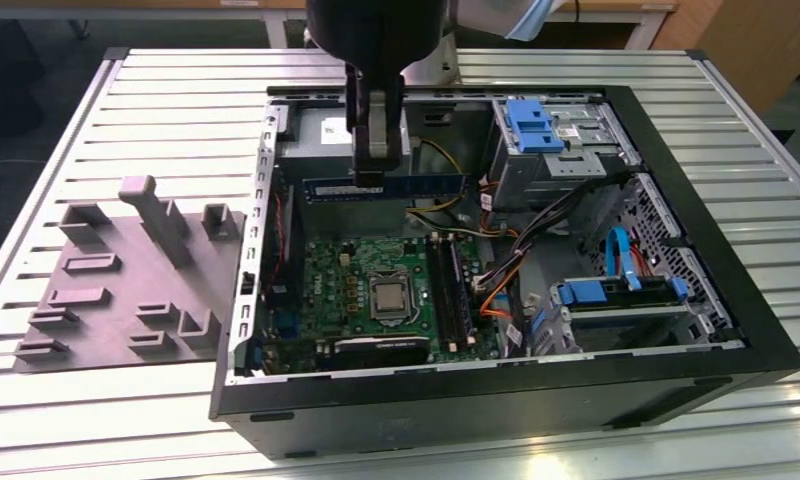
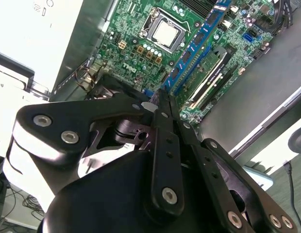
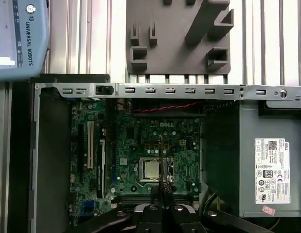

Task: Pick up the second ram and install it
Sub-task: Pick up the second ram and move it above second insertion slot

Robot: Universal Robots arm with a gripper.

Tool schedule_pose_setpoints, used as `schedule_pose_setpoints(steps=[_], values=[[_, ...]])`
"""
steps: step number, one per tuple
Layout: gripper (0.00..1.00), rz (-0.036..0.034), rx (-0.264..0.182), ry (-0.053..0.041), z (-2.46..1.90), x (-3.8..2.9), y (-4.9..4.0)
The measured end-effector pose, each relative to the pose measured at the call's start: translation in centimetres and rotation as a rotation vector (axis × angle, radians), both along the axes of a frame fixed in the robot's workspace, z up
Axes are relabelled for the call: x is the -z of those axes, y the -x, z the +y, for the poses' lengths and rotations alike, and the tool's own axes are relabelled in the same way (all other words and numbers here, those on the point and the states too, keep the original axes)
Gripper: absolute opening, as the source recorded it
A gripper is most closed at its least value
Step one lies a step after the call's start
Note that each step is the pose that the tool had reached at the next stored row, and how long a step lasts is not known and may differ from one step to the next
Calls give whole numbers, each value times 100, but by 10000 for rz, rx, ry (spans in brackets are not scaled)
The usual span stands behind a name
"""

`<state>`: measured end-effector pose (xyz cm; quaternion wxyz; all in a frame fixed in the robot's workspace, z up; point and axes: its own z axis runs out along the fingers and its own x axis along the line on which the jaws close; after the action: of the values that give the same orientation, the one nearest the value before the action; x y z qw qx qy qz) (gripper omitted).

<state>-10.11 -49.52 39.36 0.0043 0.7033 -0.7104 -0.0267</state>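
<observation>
1. Black gripper hangs off the arm at the upper centre of the exterior view. It sits over the open black computer case, which lies on the slatted metal desk.
2. Fingers clamped together on the second ram, a slim dark blue memory stick. The grip sits toward the stick's end on the exterior view's left.
3. Stick held level, its long side running across the frame, over the far end of the green motherboard.
4. Long black slots lie lower in the frame, apart from the stick, just right of the square silver processor.
5. In the first wrist view the stick shows edge-on. It reads as a thin dark line running out from the fingers across the processor.
6. Grey moulded tray with raised blocks sits on the desk at the exterior view's left, just beside the case.
</observation>
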Motion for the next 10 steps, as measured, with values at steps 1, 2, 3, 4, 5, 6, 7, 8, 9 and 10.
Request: schedule_pose_setpoints(steps=[1, 2, 3, 4, 5, 6, 7, 8, 9, 10], values=[[11, 0, 0, 0, 0, 3, -4], [11, 0, 0, 0, 0, 6, -7], [11, 0, 1, 0, 0, 8, -10], [11, 0, 1, 1, 0, 8, -11], [11, 1, 2, 2, 0, 8, -11], [11, 1, 1, 2, 0, 8, -12], [11, 1, 0, 0, 0, 8, -12], [11, 0, 1, 1, 0, 8, -12], [11, 0, 1, 0, 0, 9, -12], [11, -1, 1, -1, 1, 12, -13]])
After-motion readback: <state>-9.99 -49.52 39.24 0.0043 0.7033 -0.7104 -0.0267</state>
